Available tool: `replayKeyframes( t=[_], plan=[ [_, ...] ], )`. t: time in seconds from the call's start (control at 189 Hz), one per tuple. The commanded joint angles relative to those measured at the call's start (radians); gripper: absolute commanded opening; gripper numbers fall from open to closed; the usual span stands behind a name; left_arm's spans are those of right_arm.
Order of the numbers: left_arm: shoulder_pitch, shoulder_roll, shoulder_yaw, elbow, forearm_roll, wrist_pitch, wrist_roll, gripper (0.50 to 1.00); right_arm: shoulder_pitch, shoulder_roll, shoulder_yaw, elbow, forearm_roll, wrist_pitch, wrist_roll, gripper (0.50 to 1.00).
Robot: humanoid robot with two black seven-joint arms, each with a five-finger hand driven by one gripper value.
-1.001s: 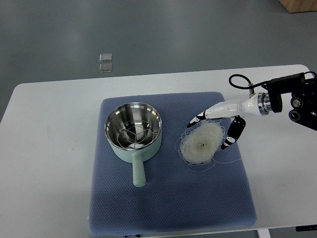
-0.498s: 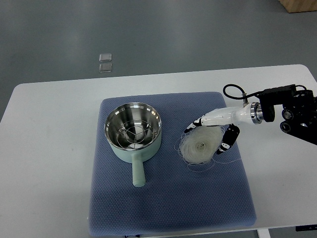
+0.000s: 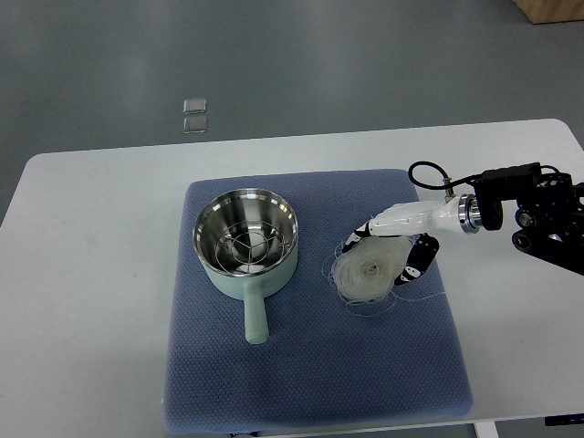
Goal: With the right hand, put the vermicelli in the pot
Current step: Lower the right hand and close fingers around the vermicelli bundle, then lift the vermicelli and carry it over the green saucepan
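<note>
Vermicelli (image 3: 370, 272) lies as a pale, round nest of thin strands on a blue-grey padded mat (image 3: 310, 365), to the right of the pot and apart from it. Loose strands curl out around its edge onto the mat.

The pot (image 3: 246, 239) sits on the left half of the mat — a mint-green body with a shiny steel inside and a wire rack resting in it. Its short green handle points toward the bottom of the picture.

The right hand (image 3: 394, 245) reaches in from the right edge on a white and black arm, with a black cable looping above the wrist. Its fingers are curled down around the nest: some (image 3: 365, 228) touch the upper rim, and another (image 3: 417, 262) presses at the right side. The hand seems to close on the vermicelli, which rests on the mat.

The mat covers the middle of a white counter (image 3: 91, 274). Beyond the counter's far edge, on the grey floor, sit two small clear squares (image 3: 193, 115) — one just behind the other.
</note>
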Motion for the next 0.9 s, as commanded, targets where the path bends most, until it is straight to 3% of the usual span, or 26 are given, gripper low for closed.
replayKeyframes(
  t=[0.0, 0.069, 0.148, 0.265, 0.635, 0.895],
  plan=[
    [0.0, 0.0, 0.001, 0.0, 0.0, 0.0, 0.0, 1.0, -0.004, 0.007, 0.0, -0.001, -0.001, 0.0, 0.0, 0.778],
    [0.0, 0.0, 0.0, 0.0, 0.0, 0.0, 0.0, 1.0, -0.002, 0.007, 0.0, 0.001, -0.001, 0.0, 0.0, 0.703],
    [0.0, 0.0, 0.0, 0.0, -0.001, 0.0, 0.0, 1.0, -0.001, 0.008, 0.0, -0.001, -0.001, 0.0, 0.002, 0.58],
    [0.0, 0.0, 0.0, 0.0, -0.001, 0.0, 0.0, 1.0, -0.001, 0.007, 0.003, -0.001, 0.001, 0.0, 0.002, 0.515],
    [0.0, 0.0, 0.0, 0.0, -0.001, 0.0, 0.0, 1.0, 0.058, -0.033, 0.101, 0.001, 0.025, 0.017, 0.015, 0.525],
    [0.0, 0.0, 0.001, 0.0, -0.001, 0.0, 0.0, 1.0, 0.193, -0.042, 0.123, 0.001, 0.057, 0.03, 0.014, 0.531]
  ],
)
